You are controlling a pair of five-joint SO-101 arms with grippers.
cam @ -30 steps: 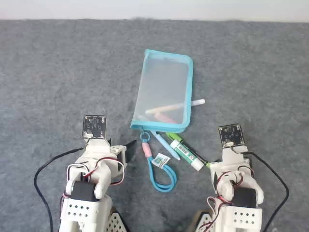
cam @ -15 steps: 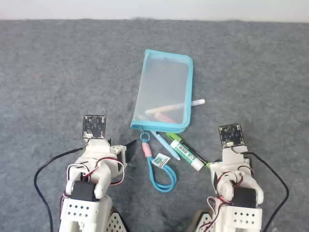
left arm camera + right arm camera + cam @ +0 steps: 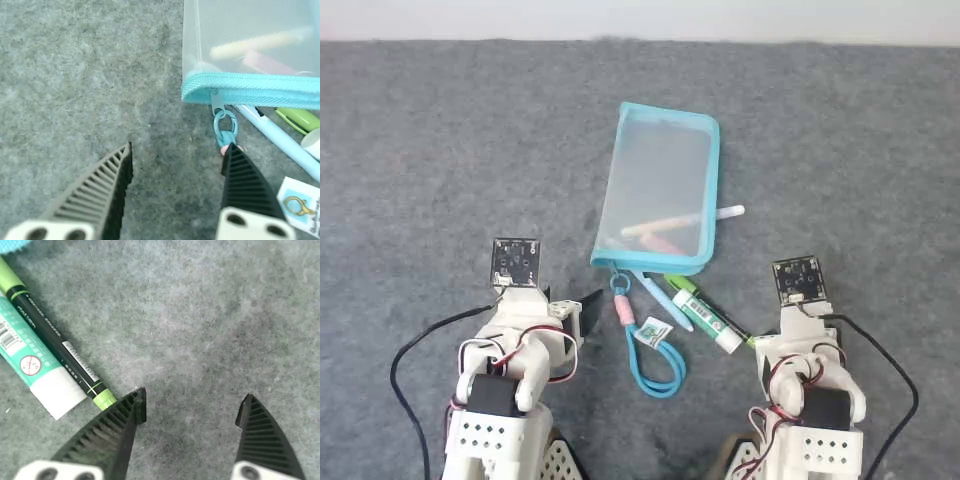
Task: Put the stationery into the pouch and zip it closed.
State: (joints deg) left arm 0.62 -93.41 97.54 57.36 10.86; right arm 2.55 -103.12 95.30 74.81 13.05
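Observation:
A translucent pouch (image 3: 660,190) with a teal zip edge lies mid-table, with a cream pen and a pink item inside and a white pen tip poking out at its right side. Its zipper pull (image 3: 223,125) hangs at the near end, joined to a teal strap loop (image 3: 655,365) with a tag. Beside it lie a light blue pen (image 3: 665,298), a green-capped marker (image 3: 55,342) and a glue stick (image 3: 35,372). My left gripper (image 3: 175,162) is open over bare mat just short of the pull. My right gripper (image 3: 192,412) is open beside the marker's end.
Grey felt mat (image 3: 440,150) covers the table, with free room to the left, right and far side of the pouch. Both arm bases (image 3: 510,400) stand at the near edge, with black cables trailing beside them.

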